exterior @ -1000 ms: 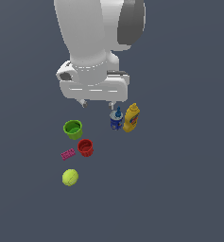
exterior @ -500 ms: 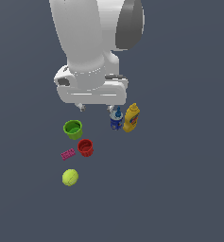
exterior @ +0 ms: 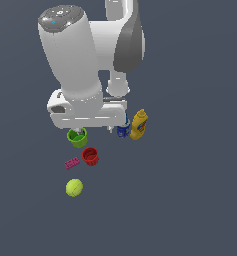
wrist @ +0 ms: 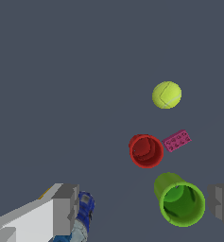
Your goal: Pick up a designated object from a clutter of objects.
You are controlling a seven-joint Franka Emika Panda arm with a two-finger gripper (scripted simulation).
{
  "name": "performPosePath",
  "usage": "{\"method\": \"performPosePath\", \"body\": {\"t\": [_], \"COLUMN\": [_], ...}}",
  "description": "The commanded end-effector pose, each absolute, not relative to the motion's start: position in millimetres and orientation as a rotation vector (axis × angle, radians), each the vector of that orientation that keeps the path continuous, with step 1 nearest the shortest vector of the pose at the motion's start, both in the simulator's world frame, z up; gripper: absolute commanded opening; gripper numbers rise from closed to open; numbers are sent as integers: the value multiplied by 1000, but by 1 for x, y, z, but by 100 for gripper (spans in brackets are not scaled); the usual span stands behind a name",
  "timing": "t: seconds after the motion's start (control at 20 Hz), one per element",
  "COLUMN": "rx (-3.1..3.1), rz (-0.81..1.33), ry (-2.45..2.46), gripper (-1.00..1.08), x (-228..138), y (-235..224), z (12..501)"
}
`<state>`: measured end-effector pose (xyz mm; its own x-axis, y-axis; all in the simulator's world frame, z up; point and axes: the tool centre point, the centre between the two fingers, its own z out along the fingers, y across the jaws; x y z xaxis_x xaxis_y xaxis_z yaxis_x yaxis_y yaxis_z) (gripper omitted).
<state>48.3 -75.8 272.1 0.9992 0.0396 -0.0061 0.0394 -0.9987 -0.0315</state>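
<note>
The yellow-green tennis ball (exterior: 74,188) (wrist: 167,94) lies alone on the floor, nearest the camera in the exterior view. The rest of the clutter sits beyond it: a pink flat block (exterior: 71,163) (wrist: 176,140), a red cup (exterior: 90,156) (wrist: 146,151), a green cup (exterior: 77,138) (wrist: 180,201), a blue-white can (exterior: 123,130) (wrist: 83,213) and a yellow mustard bottle (exterior: 139,124). My gripper (exterior: 94,130) (wrist: 144,208) hangs open and empty above the gap between the green cup and the can. It is well short of the ball.
The big white arm hides the floor behind the cups in the exterior view. The red cup and pink block lie between my gripper and the ball. The mustard bottle stands right beside the can on the exterior view's right.
My hand has come down and a little toward the exterior view's left, now low over the green cup and can. The objects have not moved, and the jaws stay open.
</note>
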Motion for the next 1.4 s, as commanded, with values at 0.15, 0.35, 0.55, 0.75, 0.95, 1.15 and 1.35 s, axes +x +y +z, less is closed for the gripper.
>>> {"method": "performPosePath", "body": {"t": [0.15, 0.35, 0.55, 0.75, 0.95, 1.15, 1.35], "rx": [-3111, -3103, -3087, -3065, -3039, -3016, -2999], "rz": [7, 6, 5, 4, 2, 1, 1], "ry": [-249, -389, -528, -666, -785, -874, -935], "gripper": [100, 100, 100, 100, 100, 100, 100], "x": [79, 100, 119, 135, 147, 154, 159], "y": [-96, -111, -127, -143, -157, -168, -176], "z": [243, 219, 193, 164, 138, 117, 102]}}
